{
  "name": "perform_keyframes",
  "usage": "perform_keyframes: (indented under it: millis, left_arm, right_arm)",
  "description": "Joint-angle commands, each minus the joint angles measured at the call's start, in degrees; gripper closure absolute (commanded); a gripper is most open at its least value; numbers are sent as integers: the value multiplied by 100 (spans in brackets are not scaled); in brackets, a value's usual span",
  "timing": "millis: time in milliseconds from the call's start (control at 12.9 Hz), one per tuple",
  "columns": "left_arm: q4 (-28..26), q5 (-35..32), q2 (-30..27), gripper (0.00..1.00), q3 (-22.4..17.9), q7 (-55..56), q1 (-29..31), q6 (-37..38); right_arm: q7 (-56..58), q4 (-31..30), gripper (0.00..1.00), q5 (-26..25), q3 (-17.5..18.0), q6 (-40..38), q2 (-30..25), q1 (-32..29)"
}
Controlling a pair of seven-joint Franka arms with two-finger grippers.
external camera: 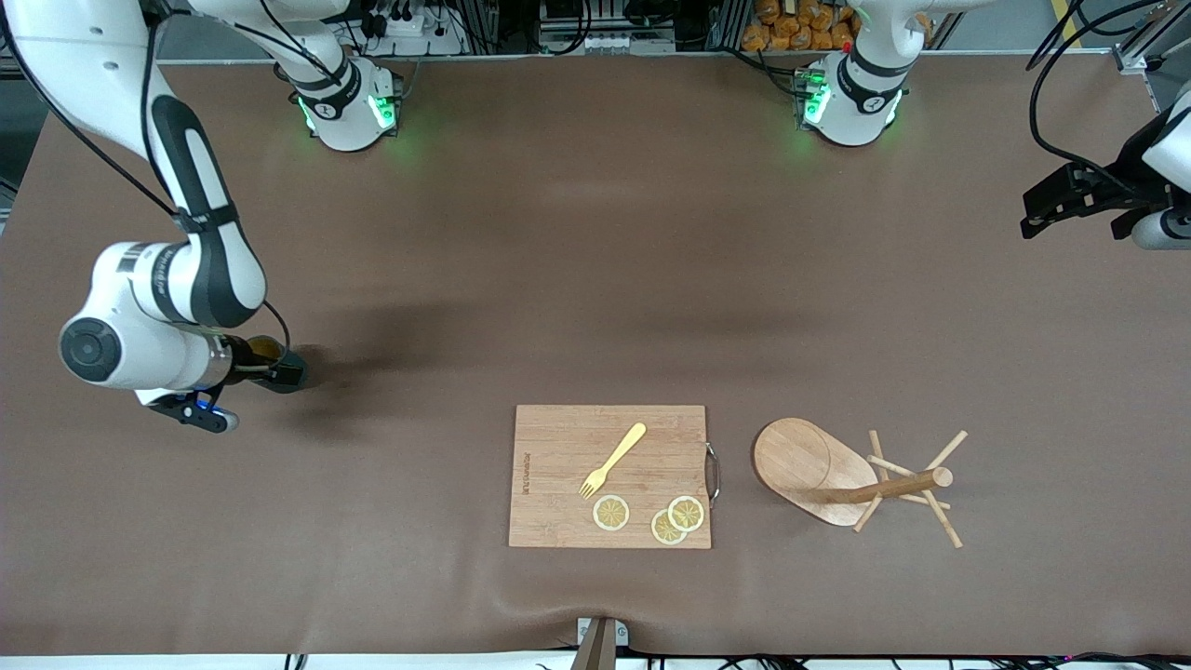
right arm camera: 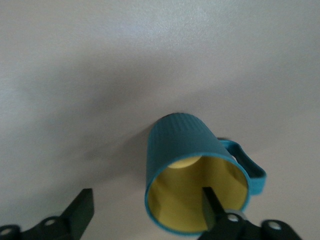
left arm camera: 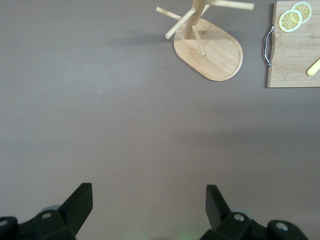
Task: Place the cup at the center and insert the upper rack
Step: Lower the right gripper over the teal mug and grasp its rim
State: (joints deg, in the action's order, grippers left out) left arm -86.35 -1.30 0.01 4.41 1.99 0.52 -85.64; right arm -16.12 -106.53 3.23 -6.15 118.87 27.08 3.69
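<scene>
While the cup (right arm camera: 195, 180) stands upright on the brown table (external camera: 595, 261) toward the right arm's end, at about nine o'clock from the cutting board (external camera: 609, 476), the right gripper (right arm camera: 145, 210) straddles its wall with fingers spread: one finger dips inside the yellow interior, the other hangs outside the ribbed teal wall, and neither is seen pressing it. Its handle sticks out sideways. At three o'clock from the board, just beside its metal handle (external camera: 714, 473), stands the upper rack (external camera: 842, 470), oval base flat on the table, pegs fanned out. A yellow fork (external camera: 614, 461) and three lemon slices (external camera: 651, 516) lie on the board. At the table's other end the left gripper (left arm camera: 147, 205) waits, fingers wide apart, holding nothing.
</scene>
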Motion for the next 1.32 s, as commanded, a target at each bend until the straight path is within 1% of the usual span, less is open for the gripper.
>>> perform_keyframes:
  millis: [0,155,466,700,777,933,1088,1166,1244]
  left_arm:
    - [-13,51,-1,0,33,30,10,4]
    - [-13,51,-10,0,42,30,10,4]
    - [-13,51,-10,0,42,21,19,4]
    - [-13,51,-1,0,42,12,27,12]
    - [-5,51,-1,0,42,3,36,4]
    - [4,42,-1,0,42,3,27,4]
    - [4,42,-1,0,42,3,45,4]
    - [4,42,-1,0,42,3,45,4]
    - [-4,42,-1,0,42,3,54,4]
  right_arm:
    - [-180,-8,67,46,-17,49,43,26]
    - [-181,-8,100,46,-17,49,35,35]
    - [-172,19,100,-67,-35,57,-27,61]
    - [-181,106,100,-68,-44,-65,-202,140]
    - [-268,220,100,-68,-35,-301,-290,193]
    - [-619,571,100,-59,-9,-1020,-448,447]
    - [-917,651,100,46,53,-1330,-685,754]
    - [-1258,738,100,107,227,-1427,-730,860]
    - [-1531,870,100,195,542,-1541,-739,870]
